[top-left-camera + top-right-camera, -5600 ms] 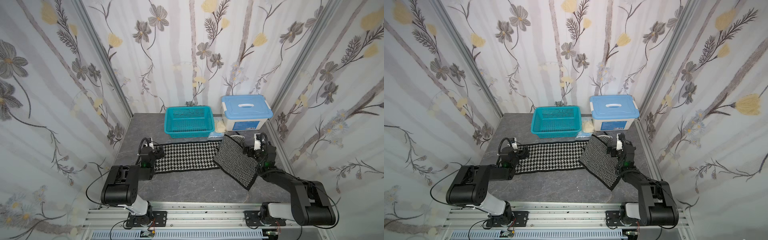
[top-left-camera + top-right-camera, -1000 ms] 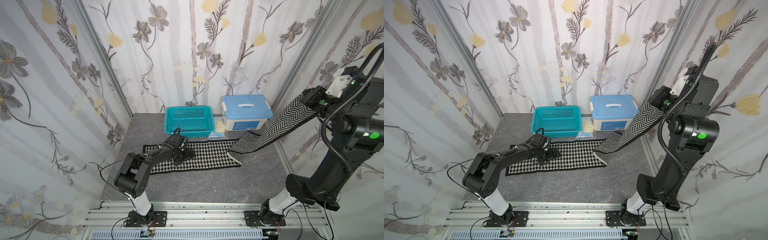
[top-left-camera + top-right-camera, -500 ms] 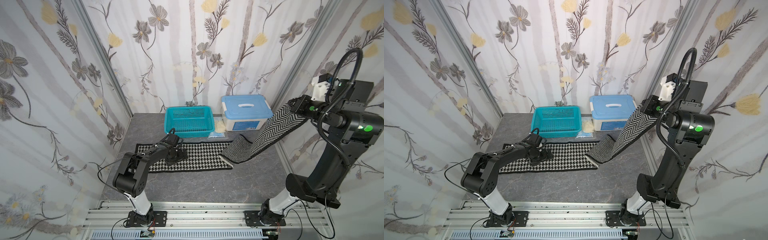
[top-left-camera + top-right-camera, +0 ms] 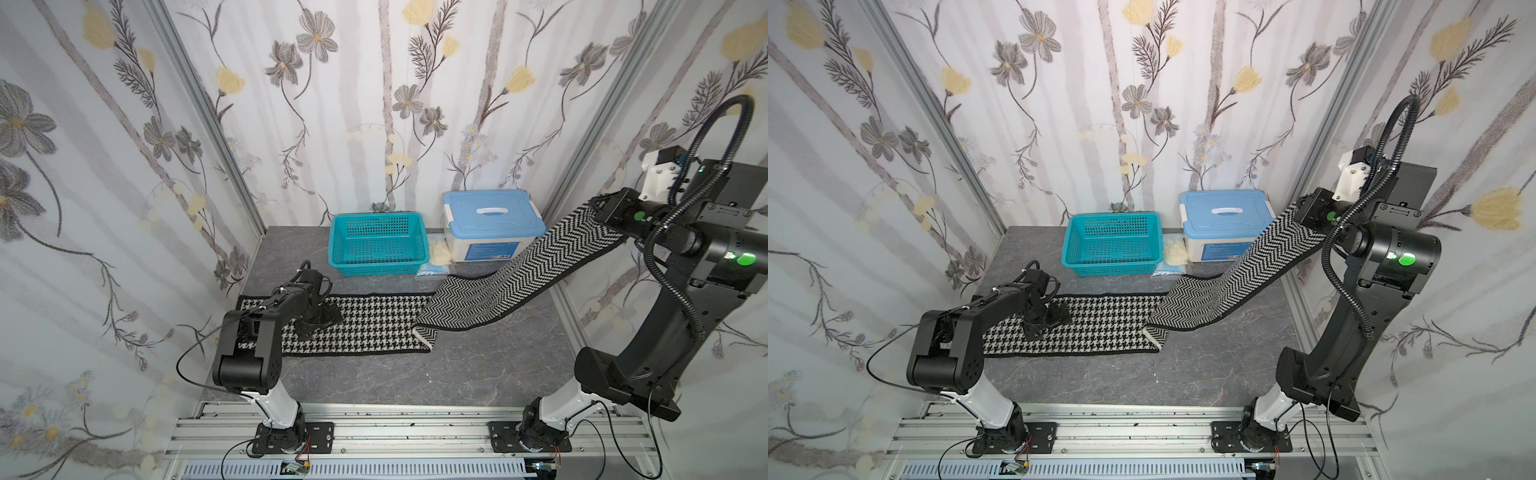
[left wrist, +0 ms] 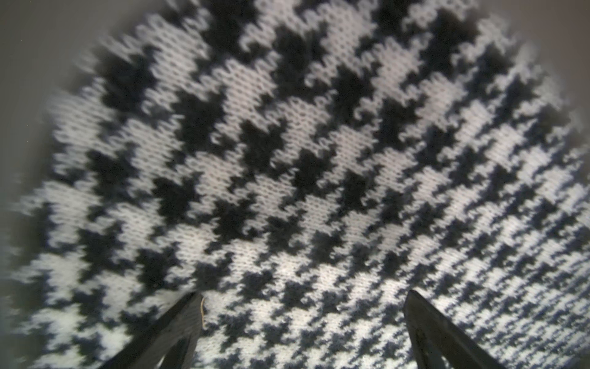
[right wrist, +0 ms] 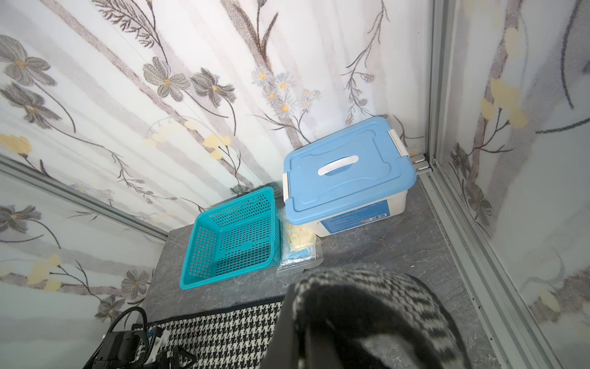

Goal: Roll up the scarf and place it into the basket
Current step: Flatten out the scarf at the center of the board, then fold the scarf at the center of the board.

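Observation:
The scarf point(image 4: 374, 322) point(image 4: 1100, 326) lies across the table with its houndstooth side up. Its right part is folded over, and the herringbone strip point(image 4: 552, 257) point(image 4: 1258, 257) rises slantwise to my right gripper point(image 4: 598, 210) point(image 4: 1304, 210), which is shut on that end high at the right wall. In the right wrist view the bunched scarf point(image 6: 367, 303) covers the gripper point(image 6: 306, 322). My left gripper point(image 4: 320, 320) point(image 4: 1046, 320) point(image 5: 303, 294) stands open, its fingertips point(image 5: 191, 303) down on the houndstooth cloth point(image 5: 303, 159). The teal basket point(image 4: 376, 218) point(image 4: 1113, 218) point(image 6: 230, 198) stands empty at the back.
A white box with a blue lid point(image 4: 492, 212) point(image 4: 1223, 212) point(image 6: 348, 179) stands right of the basket. Between them lie a pale yellow cloth lump point(image 4: 439, 251) point(image 4: 1175, 251) and a small plastic bag point(image 4: 432, 270). The lifted strip passes just in front of the box.
My right gripper is still high at the right wall with the scarf end. The flat part of the scarf and its fold have slid left, and my left gripper has moved left with it.

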You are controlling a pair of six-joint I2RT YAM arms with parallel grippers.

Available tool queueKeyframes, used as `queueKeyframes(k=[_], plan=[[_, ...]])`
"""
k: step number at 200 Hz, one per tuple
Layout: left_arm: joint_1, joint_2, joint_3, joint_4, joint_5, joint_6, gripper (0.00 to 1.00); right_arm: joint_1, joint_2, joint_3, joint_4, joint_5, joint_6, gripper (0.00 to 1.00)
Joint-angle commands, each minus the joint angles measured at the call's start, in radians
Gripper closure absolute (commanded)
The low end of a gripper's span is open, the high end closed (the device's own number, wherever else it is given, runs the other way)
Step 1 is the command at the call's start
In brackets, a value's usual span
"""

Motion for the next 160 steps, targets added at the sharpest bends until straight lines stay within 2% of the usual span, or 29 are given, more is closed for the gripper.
queueKeyframes(k=[1,37,58,80,106,133,160], plan=[[0.029,0.028,0.026,-0.055,-0.027,0.048,0.00,-0.043,-0.007,-0.001,0.093,-0.061,0.033,1.00],[0.022,0.062,0.071,-0.070,-0.021,0.074,0.00,-0.108,-0.019,0.000,0.255,-0.169,0.120,1.00],[0.002,0.068,0.066,-0.059,0.001,0.065,0.00,-0.154,0.002,0.008,0.404,-0.263,0.247,1.00],[-0.041,0.077,0.052,-0.045,0.019,0.048,0.00,-0.167,0.036,0.037,0.537,-0.300,0.348,1.00],[-0.114,0.092,0.040,-0.004,0.052,-0.008,0.00,-0.160,0.066,0.041,0.699,-0.351,0.506,1.00],[-0.236,0.141,0.085,0.029,0.076,-0.084,0.00,-0.163,0.066,0.053,0.695,-0.377,0.523,1.00],[-0.373,0.231,0.177,0.079,0.132,-0.191,0.00,-0.224,0.054,0.052,0.707,-0.417,0.553,1.00]])
